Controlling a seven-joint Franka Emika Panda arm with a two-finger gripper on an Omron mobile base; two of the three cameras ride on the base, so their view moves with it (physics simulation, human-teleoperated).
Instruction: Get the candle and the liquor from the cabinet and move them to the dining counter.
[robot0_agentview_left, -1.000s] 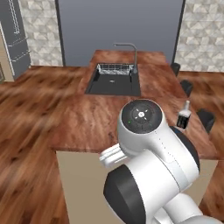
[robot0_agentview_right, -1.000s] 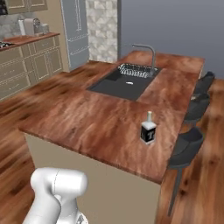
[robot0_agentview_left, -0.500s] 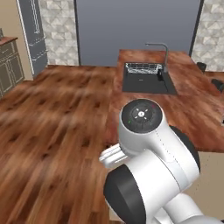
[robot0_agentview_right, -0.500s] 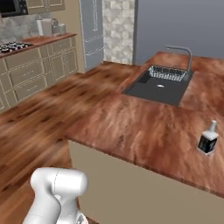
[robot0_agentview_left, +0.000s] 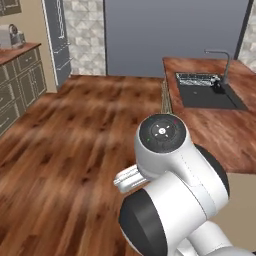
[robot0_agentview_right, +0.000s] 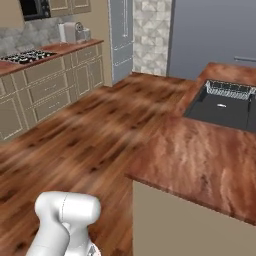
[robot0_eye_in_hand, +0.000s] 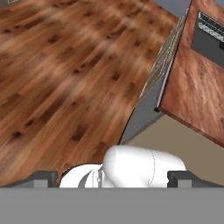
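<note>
I am turning my base away from the dining worktop — the liquor that was standing on it has swung out of view, delivered by my reckoning. My claw is gaping wide, carrying nothing. Lower cabinets are coming up at ten o'clock — the candle is next.

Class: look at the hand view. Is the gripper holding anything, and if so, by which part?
Nothing is held: the gripper is open, its fingertips wide apart with no object between them.
</note>
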